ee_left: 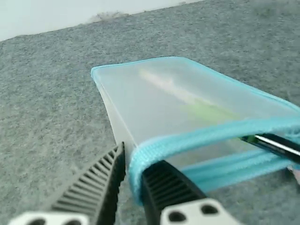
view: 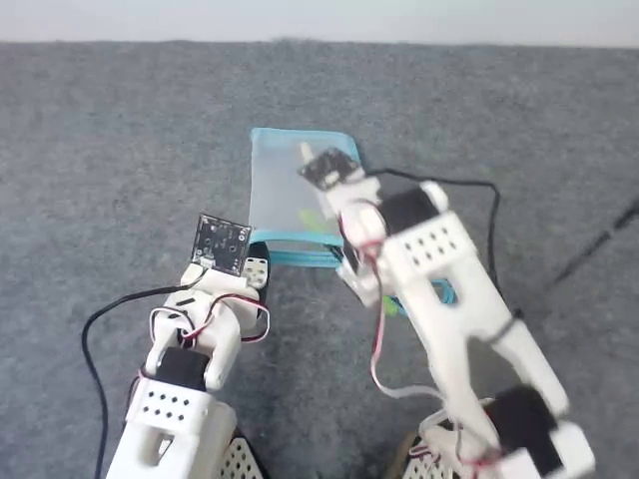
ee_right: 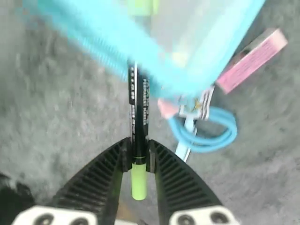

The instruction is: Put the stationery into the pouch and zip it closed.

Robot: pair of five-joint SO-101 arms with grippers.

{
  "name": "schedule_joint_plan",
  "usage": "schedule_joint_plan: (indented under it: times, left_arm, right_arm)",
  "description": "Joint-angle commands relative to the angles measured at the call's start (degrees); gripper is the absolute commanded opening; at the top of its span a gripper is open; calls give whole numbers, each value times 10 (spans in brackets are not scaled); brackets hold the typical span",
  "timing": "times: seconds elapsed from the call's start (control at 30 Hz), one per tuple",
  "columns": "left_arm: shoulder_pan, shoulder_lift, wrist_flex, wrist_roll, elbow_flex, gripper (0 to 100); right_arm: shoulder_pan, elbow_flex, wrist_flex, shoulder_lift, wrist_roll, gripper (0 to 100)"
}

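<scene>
Wide grey felt point(view: 120, 130) surrounds the pouch point(ee_left: 178, 98); left gripper point(ee_left: 134, 161) pinches its rim, right gripper point(ee_right: 138, 146) clamps a pen point(ee_right: 139, 110) at its mouth.

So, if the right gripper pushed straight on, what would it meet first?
Most likely the pouch, at its blue zipper edge. The pen held in the right gripper points right at it, though depth is unclear.

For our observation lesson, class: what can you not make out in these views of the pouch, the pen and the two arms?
1. High view: the right end of the pouch mouth is covered by the right arm.
2. Right wrist view: the pen, held by the right gripper, has its tip hidden behind the pouch's blurred zip edge.
3. Left wrist view: the pouch's contents are blurred to pale green smears through its frosted wall.
</scene>
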Motion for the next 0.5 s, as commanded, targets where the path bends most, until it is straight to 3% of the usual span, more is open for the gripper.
schedule_joint_plan:
  times: [0.0,0.3,0.47]
  left_arm:
    - [15,-1,-18,7,-3,12]
    - [44,-1,-18,-3,-2,12]
    - [45,-1,-18,-18,-1,12]
  right_arm:
    - [0,-116,-7,82,-43,7]
    - [5,-368,56,282,-112,12]
    - [5,-484,117,342,-113,171]
